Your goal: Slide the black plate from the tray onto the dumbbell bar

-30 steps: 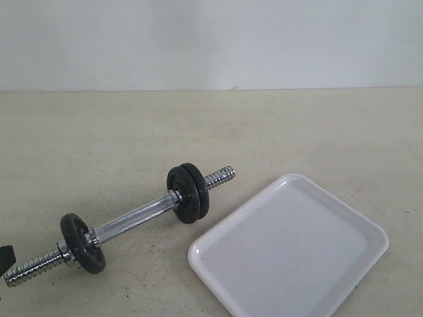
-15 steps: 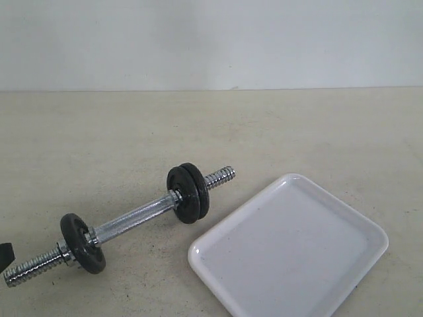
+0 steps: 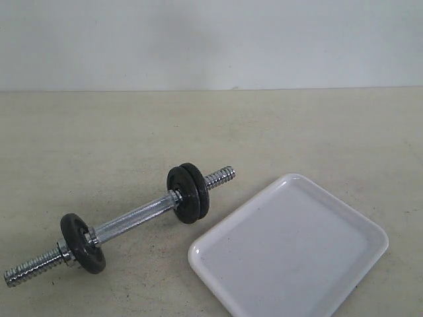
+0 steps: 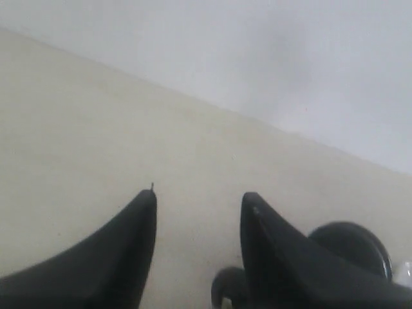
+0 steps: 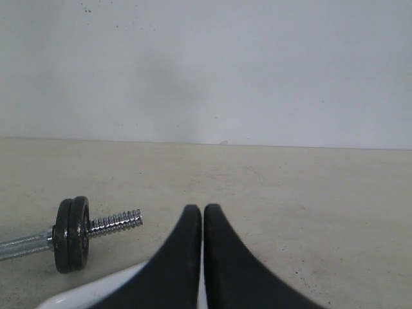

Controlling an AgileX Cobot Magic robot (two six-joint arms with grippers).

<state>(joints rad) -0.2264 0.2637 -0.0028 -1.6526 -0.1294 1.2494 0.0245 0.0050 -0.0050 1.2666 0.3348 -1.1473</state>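
The chrome dumbbell bar [image 3: 135,216] lies on the table, aslant, left of the white tray [image 3: 291,247]. Two black plates [image 3: 188,193] sit side by side on the bar near its far threaded end, and a third black plate [image 3: 82,242] sits near its near end. No disc lies in the tray. Neither gripper shows in the exterior view. My left gripper [image 4: 201,195] is open over bare table with nothing between its fingers; a black plate [image 4: 351,248] shows behind one finger. My right gripper [image 5: 203,207] is shut and empty above the tray [image 5: 96,290], with the paired plates [image 5: 71,234] to one side.
The beige table runs back to a plain white wall [image 3: 211,39]. The tray's near corner reaches the bottom of the exterior view.
The dark tip of my left gripper, seen at the left edge of the exterior view, has drawn out of that view. The bar, plates and tray have not moved.
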